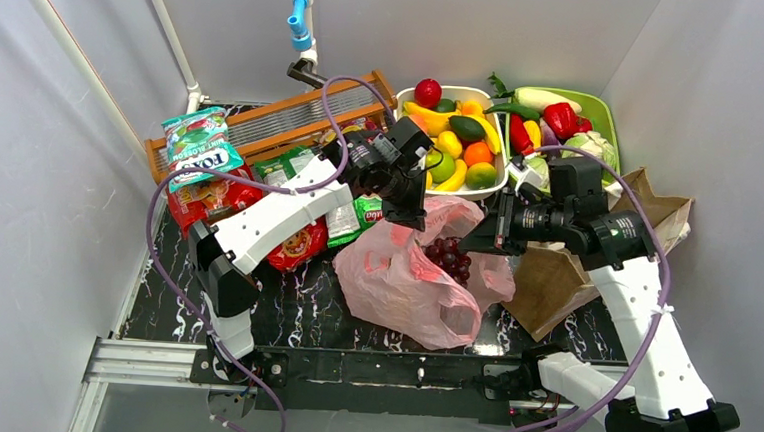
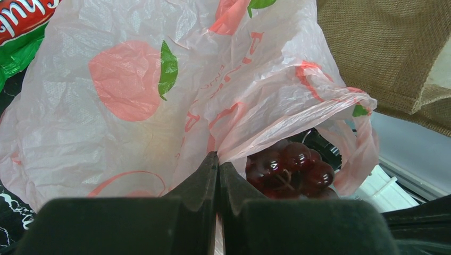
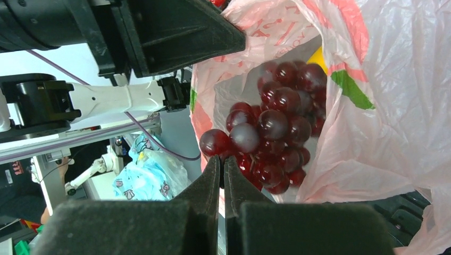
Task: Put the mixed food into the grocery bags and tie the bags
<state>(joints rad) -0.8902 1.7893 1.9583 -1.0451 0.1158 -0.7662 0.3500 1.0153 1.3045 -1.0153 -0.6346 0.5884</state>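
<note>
Nearest the arm bases, the pink bag (image 1: 404, 278) lies slumped on the dark surface (image 1: 292, 306), its mouth turned toward the far side. The left hand (image 2: 218, 164) is pinched flat on the bag's rim, with film caught between its fingers. The right hand (image 3: 223, 166) is likewise closed, seemingly on the bunch of grapes, though its wrist view leaves that grip less certain. Between them the grapes (image 1: 451, 255) sit just inside the mouth.

To load well, I judge the left hand should draw the rim open and slightly up, so the grapes roll deeper rather than spill and the thin film does not tear.

Beyond lie the brown paper bag (image 1: 554, 282) and the snack packets (image 1: 296, 241). Farther still are the white basket (image 1: 490, 191) and the green tray (image 1: 610, 115). Whatever lies beneath the grapes is hidden.
</note>
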